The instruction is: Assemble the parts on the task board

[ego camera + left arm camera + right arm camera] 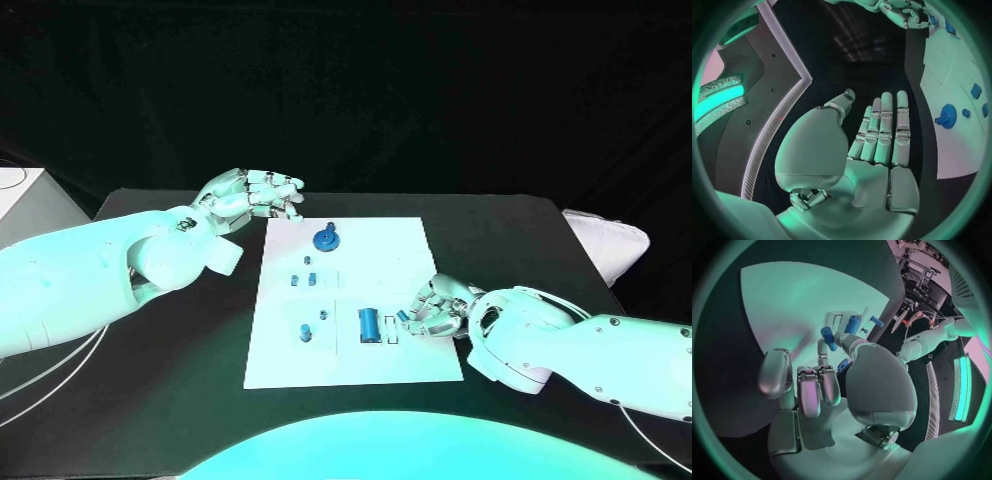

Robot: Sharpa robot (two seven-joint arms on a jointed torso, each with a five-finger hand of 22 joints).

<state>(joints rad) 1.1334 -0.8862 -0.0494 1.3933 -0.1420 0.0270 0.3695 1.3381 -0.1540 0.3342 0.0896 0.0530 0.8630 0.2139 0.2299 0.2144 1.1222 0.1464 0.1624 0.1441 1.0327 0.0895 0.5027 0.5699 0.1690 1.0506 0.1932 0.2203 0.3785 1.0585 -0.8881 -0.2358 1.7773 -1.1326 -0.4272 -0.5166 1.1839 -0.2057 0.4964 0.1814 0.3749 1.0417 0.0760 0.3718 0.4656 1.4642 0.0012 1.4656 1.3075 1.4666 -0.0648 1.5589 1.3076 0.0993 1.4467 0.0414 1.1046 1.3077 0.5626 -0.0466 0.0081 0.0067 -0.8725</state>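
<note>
The white task board (pixel 353 345) lies in the middle of the black table. A round blue part (pixel 327 239) sits near its far edge, with small blue parts (pixel 303 272) below it and another (pixel 304 329) lower left. A blue cylinder (pixel 371 324) lies in a slot. My right hand (pixel 433 308) is at the board's right edge, beside that cylinder (pixel 853 324), and pinches a small blue part (pixel 827 335) between thumb and a finger. My left hand (pixel 257 193) hovers off the board's far left corner; its fingers (pixel 882 130) are straight and hold nothing.
A white, dark-outlined empty slot (pixel 391 328) lies between the blue cylinder and my right hand. A pale box (pixel 22 205) stands off the table's left side. Bare black tabletop (pixel 498 235) surrounds the board.
</note>
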